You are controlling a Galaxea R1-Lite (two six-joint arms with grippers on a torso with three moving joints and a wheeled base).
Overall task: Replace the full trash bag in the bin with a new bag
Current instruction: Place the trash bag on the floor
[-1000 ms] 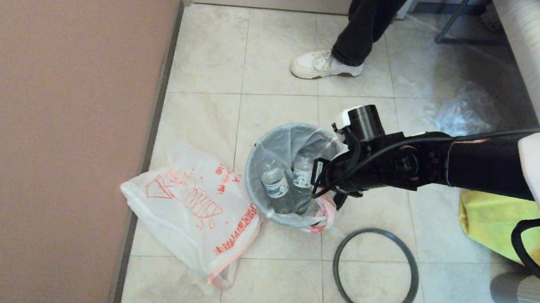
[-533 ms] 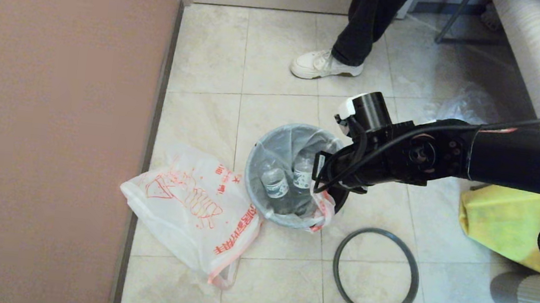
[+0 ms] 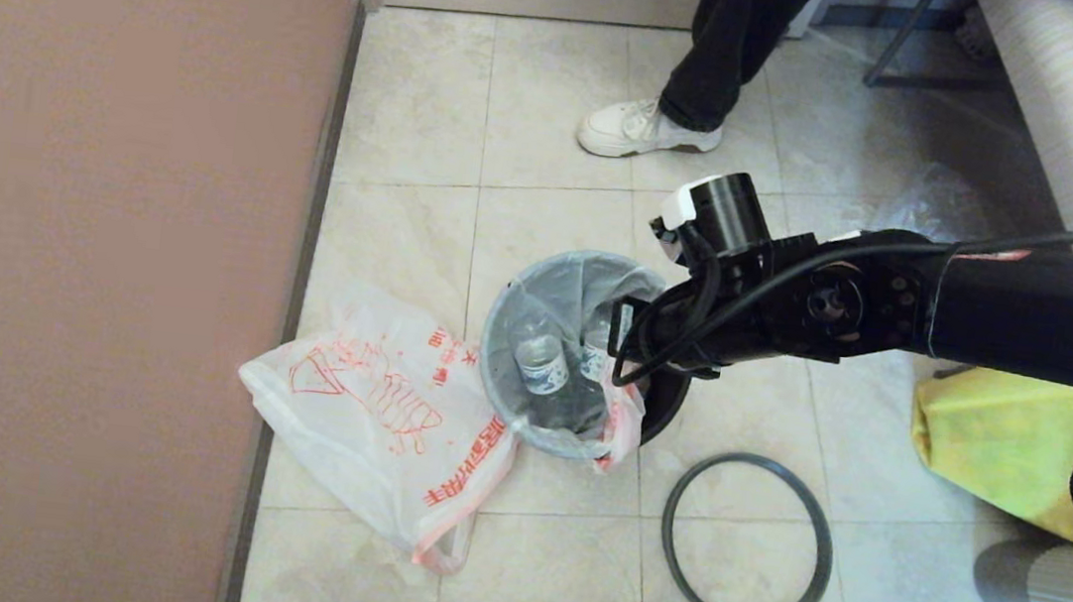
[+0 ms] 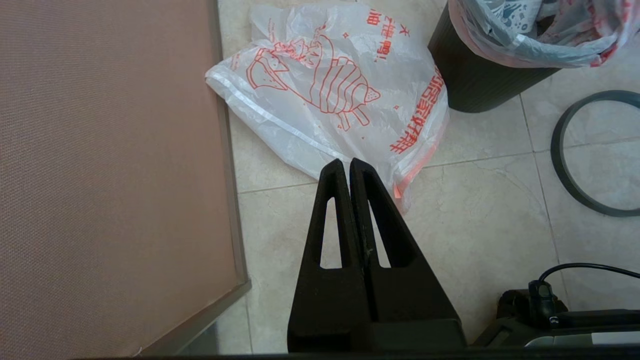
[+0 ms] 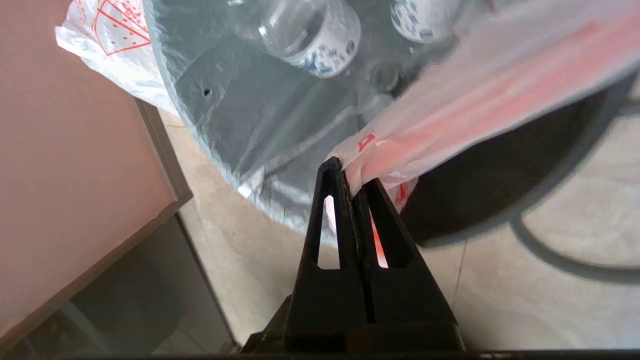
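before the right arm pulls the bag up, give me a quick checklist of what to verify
1. Right gripper shut on the full trash bag, at its pinkish edge: ok.
2. Ring rim off the bin, flat on the floor beside it: ok.
3. Water bottles inside the bag: ok.
4. Bin standing straight: ok.
5. New bag within reach, on the floor beside the bin: ok.
6. Left gripper parked, shut, holding nothing: ok.
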